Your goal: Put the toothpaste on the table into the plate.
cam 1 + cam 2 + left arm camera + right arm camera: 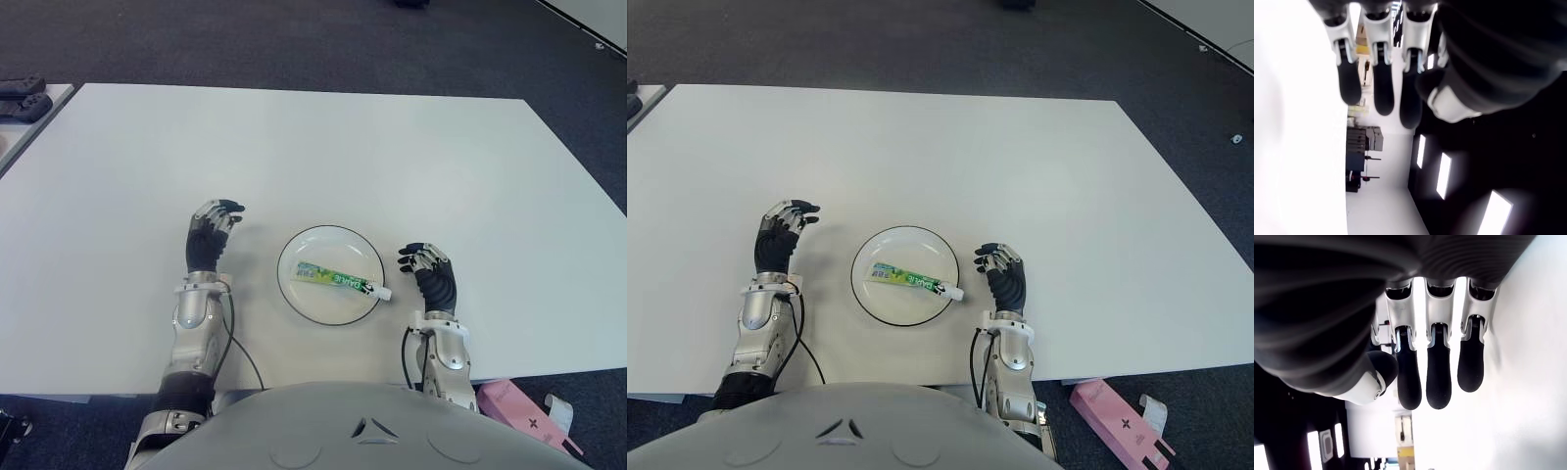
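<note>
A green and white toothpaste tube [342, 281] lies inside the white plate [306, 247] with a dark rim, its white cap poking over the plate's right edge. My right hand [427, 266] shows just right of the plate, fingers relaxed and holding nothing; its wrist view shows the fingertips [1439, 382] extended over bare table. My left hand [210, 233] shows left of the plate, fingers loosely curved and empty, the fingertips [1383, 93] apart in its wrist view.
The white table [323, 147] stretches wide beyond the plate. A pink box [517, 409] lies on the floor at the right, off the table. Dark objects [22, 96] sit on a second table at the far left.
</note>
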You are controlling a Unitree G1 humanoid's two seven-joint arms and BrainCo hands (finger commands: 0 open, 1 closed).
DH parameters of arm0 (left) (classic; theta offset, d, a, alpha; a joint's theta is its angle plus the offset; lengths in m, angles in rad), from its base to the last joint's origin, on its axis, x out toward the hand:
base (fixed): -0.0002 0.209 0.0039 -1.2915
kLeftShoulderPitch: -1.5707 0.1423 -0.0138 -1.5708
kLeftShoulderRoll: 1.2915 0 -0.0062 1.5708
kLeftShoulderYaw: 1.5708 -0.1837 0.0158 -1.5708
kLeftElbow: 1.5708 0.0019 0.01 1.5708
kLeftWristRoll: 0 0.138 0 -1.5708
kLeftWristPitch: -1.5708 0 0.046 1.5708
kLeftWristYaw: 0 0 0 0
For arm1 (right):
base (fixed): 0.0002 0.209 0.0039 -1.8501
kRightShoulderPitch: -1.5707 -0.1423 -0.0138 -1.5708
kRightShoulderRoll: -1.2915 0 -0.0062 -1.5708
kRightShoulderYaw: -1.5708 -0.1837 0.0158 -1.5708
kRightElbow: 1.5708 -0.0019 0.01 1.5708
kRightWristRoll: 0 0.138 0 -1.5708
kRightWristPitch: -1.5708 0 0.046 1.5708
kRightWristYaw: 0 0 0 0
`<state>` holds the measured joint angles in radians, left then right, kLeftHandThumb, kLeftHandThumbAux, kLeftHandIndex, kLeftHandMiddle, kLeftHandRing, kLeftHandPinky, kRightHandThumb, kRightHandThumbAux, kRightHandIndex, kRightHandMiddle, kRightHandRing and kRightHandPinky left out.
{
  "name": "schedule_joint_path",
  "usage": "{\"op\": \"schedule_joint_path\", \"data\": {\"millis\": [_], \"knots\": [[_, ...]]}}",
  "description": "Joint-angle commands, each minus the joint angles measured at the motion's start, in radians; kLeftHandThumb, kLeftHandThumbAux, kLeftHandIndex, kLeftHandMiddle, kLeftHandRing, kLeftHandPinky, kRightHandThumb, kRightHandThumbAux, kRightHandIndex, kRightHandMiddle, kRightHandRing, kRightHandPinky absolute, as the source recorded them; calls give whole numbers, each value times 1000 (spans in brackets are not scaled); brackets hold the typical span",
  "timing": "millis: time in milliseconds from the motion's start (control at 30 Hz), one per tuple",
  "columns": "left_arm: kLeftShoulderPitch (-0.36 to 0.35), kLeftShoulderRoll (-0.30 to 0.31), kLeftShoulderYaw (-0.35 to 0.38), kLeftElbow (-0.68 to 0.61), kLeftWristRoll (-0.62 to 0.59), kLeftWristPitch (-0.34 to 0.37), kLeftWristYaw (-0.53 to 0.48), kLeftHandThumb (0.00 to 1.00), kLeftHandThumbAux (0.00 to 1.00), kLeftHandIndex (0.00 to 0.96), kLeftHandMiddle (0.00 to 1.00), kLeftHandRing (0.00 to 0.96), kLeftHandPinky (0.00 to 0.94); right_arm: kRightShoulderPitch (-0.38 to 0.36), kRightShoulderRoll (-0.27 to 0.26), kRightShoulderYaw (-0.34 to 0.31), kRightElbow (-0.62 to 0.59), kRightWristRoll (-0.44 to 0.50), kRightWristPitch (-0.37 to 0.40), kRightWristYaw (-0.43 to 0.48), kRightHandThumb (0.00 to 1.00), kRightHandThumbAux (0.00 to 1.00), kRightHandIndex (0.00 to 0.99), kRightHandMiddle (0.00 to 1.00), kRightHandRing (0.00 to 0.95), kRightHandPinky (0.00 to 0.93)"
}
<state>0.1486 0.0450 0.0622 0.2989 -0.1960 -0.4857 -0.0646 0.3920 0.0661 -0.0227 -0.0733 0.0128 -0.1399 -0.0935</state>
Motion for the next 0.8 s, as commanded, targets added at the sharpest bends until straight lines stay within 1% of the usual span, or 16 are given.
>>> {"op": "schedule_joint_path", "data": {"millis": [33, 133, 300, 500, 633, 800], "knots": [[23, 2, 2, 0, -44, 56, -76, 706, 719, 434, 514, 482, 468, -1, 3, 0, 7, 1, 24, 1, 711, 728, 428, 497, 508, 505], [26, 2, 7, 2, -56, 68, -107, 704, 719, 434, 518, 487, 473, -2, 4, 0, 7, 0, 25, 0, 711, 728, 428, 498, 509, 505], [30, -6, 21, 13, -113, 106, -171, 704, 719, 434, 528, 499, 482, 4, 8, 5, 0, -4, 28, -3, 710, 727, 428, 499, 510, 507], [33, -21, 38, 22, -162, 133, -222, 707, 719, 435, 530, 499, 474, 7, 8, 9, -1, -6, 23, -1, 710, 727, 429, 499, 509, 507], [36, -29, 45, 29, -177, 139, -255, 707, 720, 434, 529, 499, 473, 9, 10, 13, -6, -6, 24, 0, 710, 727, 429, 499, 511, 512], [36, -30, 50, 44, -171, 134, -277, 706, 720, 435, 534, 512, 493, 7, 13, 18, -3, -13, 22, -4, 710, 727, 429, 499, 513, 513]]}}
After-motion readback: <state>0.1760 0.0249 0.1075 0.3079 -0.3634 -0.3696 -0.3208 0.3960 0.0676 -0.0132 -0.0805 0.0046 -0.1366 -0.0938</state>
